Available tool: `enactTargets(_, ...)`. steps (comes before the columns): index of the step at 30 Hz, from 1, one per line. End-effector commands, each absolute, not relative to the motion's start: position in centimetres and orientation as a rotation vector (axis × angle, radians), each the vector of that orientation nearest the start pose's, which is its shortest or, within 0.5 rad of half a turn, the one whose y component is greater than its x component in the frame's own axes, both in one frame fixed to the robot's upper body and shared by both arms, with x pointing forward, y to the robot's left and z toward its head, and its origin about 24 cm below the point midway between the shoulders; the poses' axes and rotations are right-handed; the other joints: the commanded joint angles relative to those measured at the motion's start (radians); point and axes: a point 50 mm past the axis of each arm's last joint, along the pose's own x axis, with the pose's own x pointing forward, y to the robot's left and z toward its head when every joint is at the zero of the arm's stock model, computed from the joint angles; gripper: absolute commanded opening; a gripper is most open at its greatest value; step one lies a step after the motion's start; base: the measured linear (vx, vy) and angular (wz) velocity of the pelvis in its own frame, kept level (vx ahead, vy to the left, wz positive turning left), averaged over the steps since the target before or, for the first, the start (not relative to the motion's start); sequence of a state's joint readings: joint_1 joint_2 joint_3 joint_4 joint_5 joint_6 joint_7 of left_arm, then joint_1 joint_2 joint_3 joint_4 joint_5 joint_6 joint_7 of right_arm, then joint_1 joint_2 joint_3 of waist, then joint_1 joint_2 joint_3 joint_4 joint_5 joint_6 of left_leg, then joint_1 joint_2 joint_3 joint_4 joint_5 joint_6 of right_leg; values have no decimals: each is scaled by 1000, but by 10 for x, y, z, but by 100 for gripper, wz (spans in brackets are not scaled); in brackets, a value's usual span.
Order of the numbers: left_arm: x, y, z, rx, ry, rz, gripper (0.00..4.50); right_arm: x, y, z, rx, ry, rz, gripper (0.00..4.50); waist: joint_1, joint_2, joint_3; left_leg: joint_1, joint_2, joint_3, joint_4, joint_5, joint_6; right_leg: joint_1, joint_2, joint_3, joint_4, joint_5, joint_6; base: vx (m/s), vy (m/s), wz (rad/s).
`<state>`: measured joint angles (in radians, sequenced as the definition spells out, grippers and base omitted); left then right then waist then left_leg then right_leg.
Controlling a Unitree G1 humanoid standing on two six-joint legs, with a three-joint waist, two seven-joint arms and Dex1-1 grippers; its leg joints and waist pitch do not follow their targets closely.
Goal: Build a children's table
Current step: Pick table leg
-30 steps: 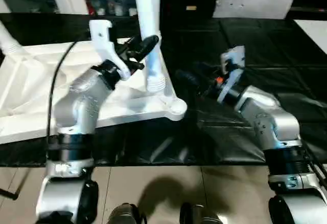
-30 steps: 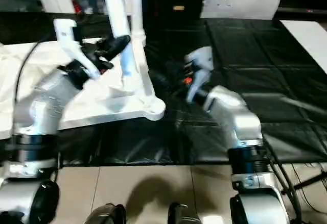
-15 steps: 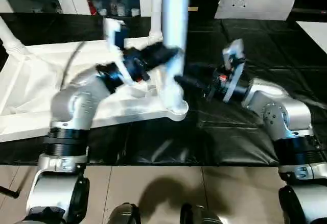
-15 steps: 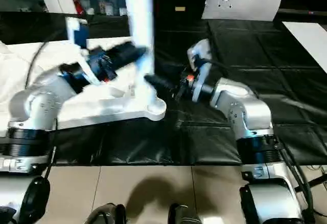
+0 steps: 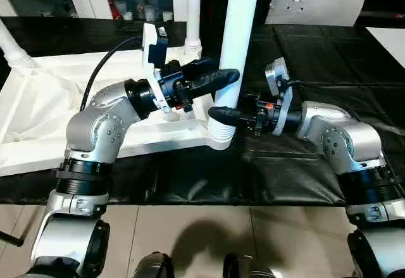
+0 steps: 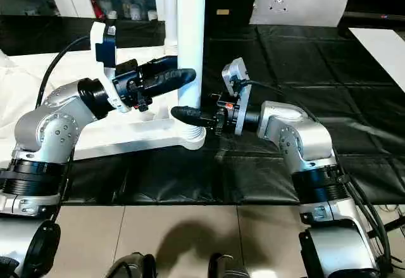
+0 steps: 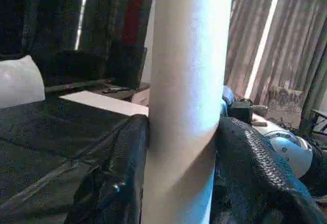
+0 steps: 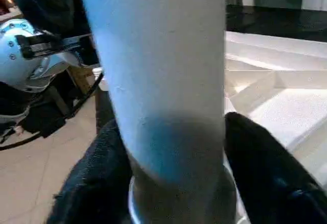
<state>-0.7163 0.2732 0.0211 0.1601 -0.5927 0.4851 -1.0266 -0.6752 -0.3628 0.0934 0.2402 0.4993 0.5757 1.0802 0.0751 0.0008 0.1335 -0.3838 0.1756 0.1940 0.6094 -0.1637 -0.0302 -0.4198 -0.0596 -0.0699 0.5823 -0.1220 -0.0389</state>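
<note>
With the tabletop [image 5: 38,120] lying underside up, I see two legs already standing in its far corners, and I have a third leg [image 5: 237,44] upright over the near corner socket [image 5: 218,135], left gripper [image 5: 215,78] and right gripper [image 5: 218,113] both pinching it, seating it remains

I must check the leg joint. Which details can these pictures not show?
- Leg: upper end cut off by the left eye view's top edge.
- Corner socket: thread seating hidden behind right gripper.
- Tabletop: partly hidden by the left arm; left gripper clamps the leg.
</note>
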Motion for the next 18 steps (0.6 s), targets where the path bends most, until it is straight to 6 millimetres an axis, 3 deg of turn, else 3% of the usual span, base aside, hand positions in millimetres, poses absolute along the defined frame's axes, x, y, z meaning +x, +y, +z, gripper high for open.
enactTargets(1,320,103,200,-177,-193,-1356,188,328,-116,155,115,142,1301,230,2,-7,-117,23,46,-24,-61,-166,34,60,-81,43,-67,-419,-140,0,0,0)
enactTargets(6,321,102,200,-172,-191,-1355,186,325,-116,152,125,179,1315,204,2,-5,-116,22,47,-24,-62,-169,33,60,-80,44,-67,-423,-138,0,0,0)
enactTargets(16,326,104,199,-198,-173,-1292,186,327,-113,150,175,165,1271,197,2,-5,-113,23,46,-25,-62,-178,28,58,-81,43,-71,-441,-131,0,0,0)
enactTargets(17,326,104,199,-200,-177,-1293,242,328,-113,150,173,163,1266,197,2,-2,-113,23,46,-26,-63,-178,26,58,-82,43,-70,-438,-131,0,0,0)
enactTargets(18,326,104,200,-206,-191,-1291,256,329,-113,149,173,160,1250,197,1,-3,-113,23,46,-25,-63,-179,25,57,-81,43,-71,-437,-131,0,0,0)
